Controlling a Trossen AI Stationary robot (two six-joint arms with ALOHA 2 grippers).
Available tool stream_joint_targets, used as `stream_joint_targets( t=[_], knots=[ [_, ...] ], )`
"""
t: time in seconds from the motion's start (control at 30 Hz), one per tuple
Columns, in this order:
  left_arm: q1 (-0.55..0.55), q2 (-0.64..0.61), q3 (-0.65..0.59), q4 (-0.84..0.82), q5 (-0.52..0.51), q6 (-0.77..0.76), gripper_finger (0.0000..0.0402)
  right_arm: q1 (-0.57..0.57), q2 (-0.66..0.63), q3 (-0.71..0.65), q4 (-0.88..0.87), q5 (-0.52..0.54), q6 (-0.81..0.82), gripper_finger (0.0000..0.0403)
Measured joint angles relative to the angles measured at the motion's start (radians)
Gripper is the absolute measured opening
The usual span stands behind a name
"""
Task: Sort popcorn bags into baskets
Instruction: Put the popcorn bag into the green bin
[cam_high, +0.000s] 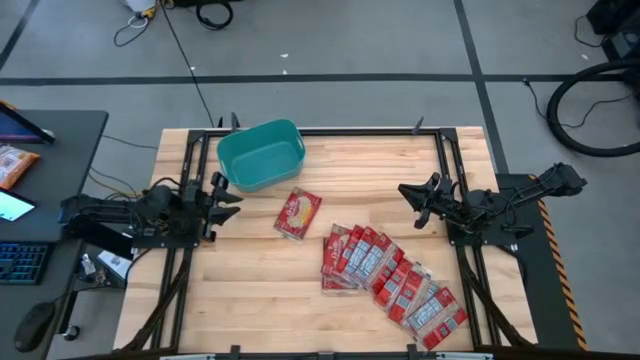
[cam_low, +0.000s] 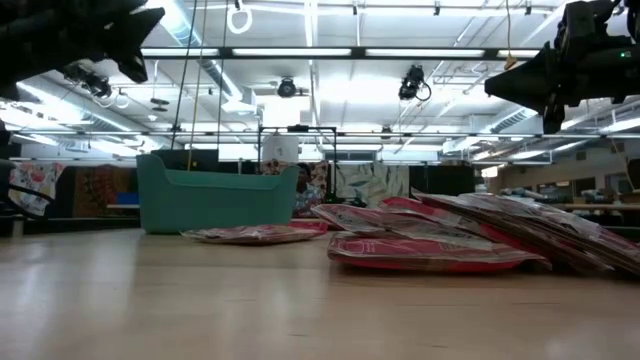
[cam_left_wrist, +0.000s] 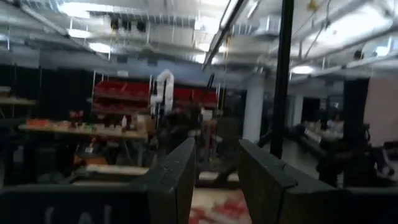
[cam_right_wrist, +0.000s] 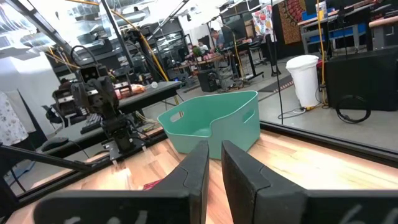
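Observation:
The teal tub (cam_high: 260, 155) stands on its base at the table's far left; it also shows in the low view (cam_low: 205, 195) and the right wrist view (cam_right_wrist: 211, 121). One red popcorn bag (cam_high: 298, 213) lies flat alone just near of the tub. Several more bags (cam_high: 385, 275) overlap in a row running toward the near right, lying flat on the table (cam_low: 450, 240). My left gripper (cam_high: 225, 192) hovers open at the left edge beside the tub (cam_left_wrist: 217, 146). My right gripper (cam_high: 408, 195) hovers at the right, fingers a narrow gap apart (cam_right_wrist: 215, 146), pointing toward the tub.
Black frame rails (cam_high: 445, 170) run along the table's left, right and far sides. The other arm (cam_right_wrist: 93, 99) shows beyond the tub in the right wrist view. A desk with a keyboard (cam_high: 20, 265) stands left of the table. Bare wood (cam_high: 250, 300) lies near left.

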Motion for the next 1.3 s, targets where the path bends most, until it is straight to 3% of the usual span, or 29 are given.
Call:
stream_joint_targets(
  t=[0.13,0.4,0.6,0.93,1.0,1.13,1.3],
  knots=[
    [-0.003,0.001,0.0,0.013,0.001,-0.179,0.0121,0.0,0.0,0.0,0.0,0.0,0.0,0.005],
    [-0.002,0.001,0.0,0.017,0.0,-0.195,0.0121,0.0,0.0,0.0,0.0,0.0,0.0,0.005],
    [-0.002,0.001,0.0,-0.007,0.001,-0.301,0.0121,0.0,0.0,0.0,0.0,0.0,0.0,0.005],
    [-0.002,0.001,0.0,-0.008,-0.002,-0.297,0.0121,-0.005,0.008,0.0,0.091,-0.011,0.023,0.005],
    [-0.002,0.001,0.0,0.007,-0.004,-0.308,0.0121,-0.007,0.023,0.0,0.093,-0.06,0.11,0.005],
    [-0.003,0.001,0.0,0.009,-0.006,-0.341,0.0121,-0.037,0.06,0.048,0.116,-0.299,0.082,0.005],
    [-0.003,0.005,0.0,0.012,-0.039,-0.399,0.0121,-0.1,0.149,0.199,0.018,-0.314,-0.055,0.005]
  ],
)
